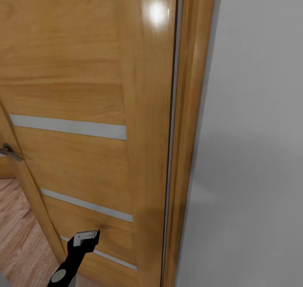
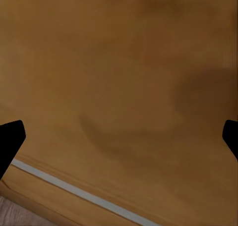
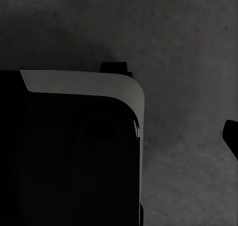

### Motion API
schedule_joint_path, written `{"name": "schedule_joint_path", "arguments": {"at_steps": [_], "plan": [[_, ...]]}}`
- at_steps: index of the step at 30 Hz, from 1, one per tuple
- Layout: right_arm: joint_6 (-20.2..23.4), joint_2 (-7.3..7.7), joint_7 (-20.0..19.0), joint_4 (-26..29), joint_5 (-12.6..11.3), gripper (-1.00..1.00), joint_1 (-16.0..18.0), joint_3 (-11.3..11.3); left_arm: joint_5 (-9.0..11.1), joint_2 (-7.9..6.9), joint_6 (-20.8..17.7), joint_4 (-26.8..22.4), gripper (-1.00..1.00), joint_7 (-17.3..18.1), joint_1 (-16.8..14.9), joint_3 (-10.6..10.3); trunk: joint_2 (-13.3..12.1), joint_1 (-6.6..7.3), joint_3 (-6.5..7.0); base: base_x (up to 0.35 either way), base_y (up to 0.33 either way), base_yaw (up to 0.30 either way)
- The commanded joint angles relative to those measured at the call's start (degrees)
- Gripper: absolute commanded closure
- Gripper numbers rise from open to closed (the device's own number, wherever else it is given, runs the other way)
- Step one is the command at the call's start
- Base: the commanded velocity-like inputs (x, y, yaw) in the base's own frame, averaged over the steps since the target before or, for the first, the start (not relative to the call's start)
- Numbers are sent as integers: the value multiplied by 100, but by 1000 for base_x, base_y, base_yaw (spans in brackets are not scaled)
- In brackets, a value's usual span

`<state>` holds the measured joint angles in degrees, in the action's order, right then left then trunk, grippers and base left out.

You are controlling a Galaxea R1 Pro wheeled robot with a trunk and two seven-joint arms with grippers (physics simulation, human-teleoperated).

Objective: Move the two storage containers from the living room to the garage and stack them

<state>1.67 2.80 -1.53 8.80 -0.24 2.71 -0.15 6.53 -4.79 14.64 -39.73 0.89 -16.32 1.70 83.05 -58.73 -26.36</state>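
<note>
Left gripper point(image 1: 86, 238) spread wide, empty, just beside wooden door point(image 1: 84, 89); risk: fingertips striking panel if the base advances.

Door handle point(image 1: 9, 151) cut off, left tool point(image 2: 119, 137) fingertips perhaps too.

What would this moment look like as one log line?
facing wooden door | left gripper open, empty, near door | grey wall at right | containers unseen

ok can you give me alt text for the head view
A glossy honey-coloured wooden door with three thin pale horizontal strips stands close ahead, beside its wooden frame and a plain pale grey wall. The robot's black left claw reaches up to the door's lower panel, with a grey lever handle and wood-plank floor at the left edge.
</note>
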Motion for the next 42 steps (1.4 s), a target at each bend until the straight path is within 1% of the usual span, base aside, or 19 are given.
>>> {"name": "schedule_joint_path", "arguments": {"at_steps": [1,9,27,35,42], "plan": [[18,1,-17,7,-2,-100,1,-2,57,-2,14,2,-100,11,-3,-8,3,0,-5,0,0,-96],[18,1,-17,7,-2,-100,1,-2,58,3,21,1,-100,8,-3,-8,3,0,11,0,0,-136],[18,1,-14,7,-2,-100,1,-2,58,4,23,1,-100,8,-3,-8,3,0,13,0,0,-14],[18,1,-17,7,-2,-100,1,-2,58,4,202,6,-100,10,-3,-5,3,0,20,0,0,-139],[18,1,-15,7,-2,-100,1,-2,56,3,268,9,-100,12,-3,-4,3,0,24,0,0,-76]]}}
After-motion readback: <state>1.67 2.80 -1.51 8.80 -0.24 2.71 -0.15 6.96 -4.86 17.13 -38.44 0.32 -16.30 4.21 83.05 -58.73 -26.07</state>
